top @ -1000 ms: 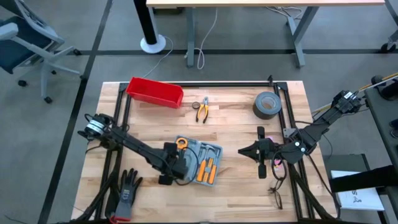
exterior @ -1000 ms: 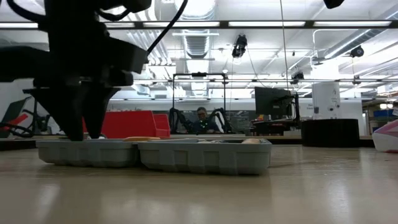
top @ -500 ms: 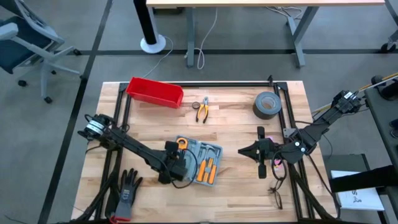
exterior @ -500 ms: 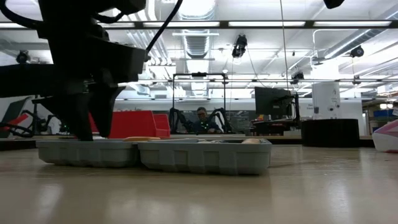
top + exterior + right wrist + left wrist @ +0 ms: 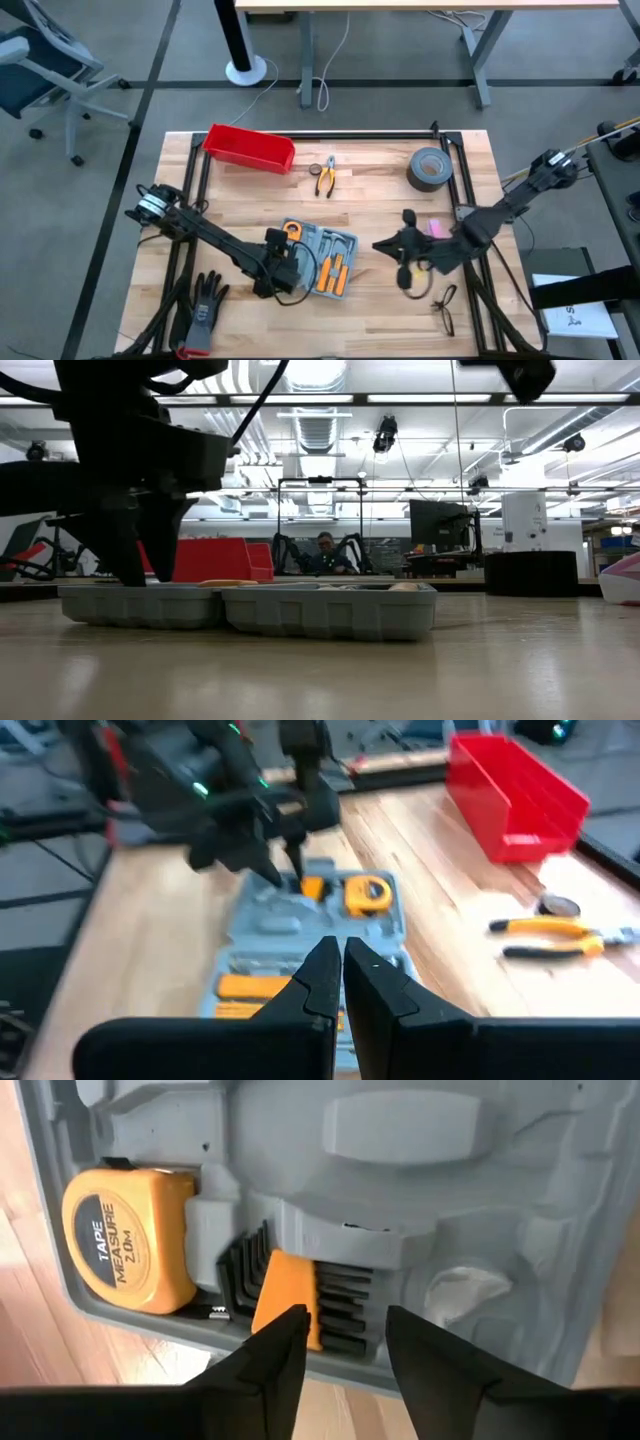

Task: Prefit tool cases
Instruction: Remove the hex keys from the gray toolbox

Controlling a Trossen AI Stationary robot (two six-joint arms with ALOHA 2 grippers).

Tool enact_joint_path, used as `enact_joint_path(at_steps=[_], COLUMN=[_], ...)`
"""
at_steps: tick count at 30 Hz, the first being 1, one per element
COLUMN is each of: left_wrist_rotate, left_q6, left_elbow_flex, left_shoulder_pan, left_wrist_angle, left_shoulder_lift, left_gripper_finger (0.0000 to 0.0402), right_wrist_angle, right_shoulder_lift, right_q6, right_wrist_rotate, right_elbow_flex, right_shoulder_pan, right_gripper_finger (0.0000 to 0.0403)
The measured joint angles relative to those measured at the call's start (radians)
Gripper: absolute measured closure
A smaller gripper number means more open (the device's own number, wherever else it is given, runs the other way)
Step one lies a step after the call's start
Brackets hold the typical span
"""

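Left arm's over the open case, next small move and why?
Probably ease the left gripper straight down onto the orange hex-key holder. Its jaws stand open above that holder, beside the tape measure, in the tool case. Nothing is held yet.

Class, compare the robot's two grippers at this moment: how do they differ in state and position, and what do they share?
The left gripper has its jaws parted; the right gripper has its jaws shut. The left gripper hangs over the open tool case, near the tape measure and hex keys; the right gripper sits beside the case, over bare table. Both are dark, two-fingered and hold nothing.
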Motion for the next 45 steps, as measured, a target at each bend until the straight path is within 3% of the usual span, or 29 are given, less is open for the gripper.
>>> enact_joint_path(at_steps=[11,29,37,45], left_wrist_rotate=[-0.017,-0.049,-0.049,-0.048], left_q6=[0.0,0.008,0.007,-0.001], left_elbow_flex=[-0.031,-0.032,-0.032,-0.032], left_shoulder_pan=[0.0,0.0,0.0,0.0], left_wrist_angle=[0.03,0.049,0.049,0.049], left_shoulder_lift=[0.0,0.0,0.0,0.0], left_gripper_finger=[0.0243,0.0256,0.0256,0.0241], right_wrist_angle=[-0.028,-0.007,0.106,0.22], right_shoulder_lift=[0.153,0.286,0.416,0.543], right_q6=[0.106,0.075,0.044,0.025], right_wrist_rotate=[-0.082,-0.306,-0.433,-0.487], right_elbow_flex=[0.0,0.0,0.0,0.0], right_shoulder_pan=[-0.146,-0.383,-0.45,-0.468], right_gripper_finger=[0.0403,0.0403,0.0403,0.0403])
